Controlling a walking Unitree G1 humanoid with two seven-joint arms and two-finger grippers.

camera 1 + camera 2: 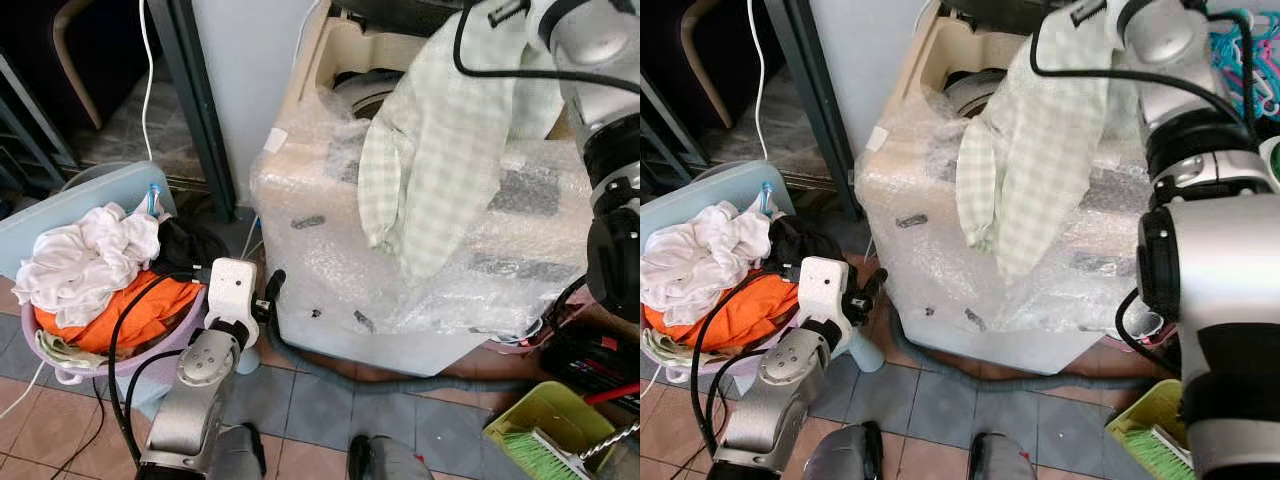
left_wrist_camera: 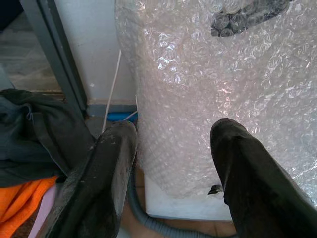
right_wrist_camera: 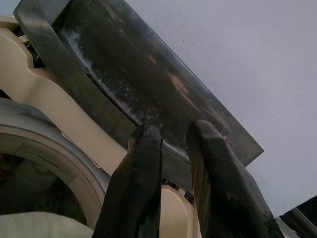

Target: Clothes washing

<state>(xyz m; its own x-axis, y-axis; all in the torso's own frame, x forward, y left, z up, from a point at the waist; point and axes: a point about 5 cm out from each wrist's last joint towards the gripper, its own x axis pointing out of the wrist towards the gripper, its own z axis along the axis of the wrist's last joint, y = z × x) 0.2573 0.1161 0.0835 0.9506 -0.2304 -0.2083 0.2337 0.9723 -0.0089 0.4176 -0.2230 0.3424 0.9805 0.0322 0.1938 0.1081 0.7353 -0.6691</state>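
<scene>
At far left, a laundry basket [image 1: 60, 370] heaped with white and orange clothes waits on the floor. Just right of it, the left gripper [image 2: 168, 173] hangs low with fingers wide, empty. Further right, a bubble-wrapped washing machine [image 1: 330, 300] stands open-topped. The right gripper [image 3: 173, 178], fingers narrow, is empty above the machine.

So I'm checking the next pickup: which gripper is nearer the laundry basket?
Left. The left gripper hangs low beside the laundry basket; the right gripper is up over the washing machine, holding nothing.
</scene>
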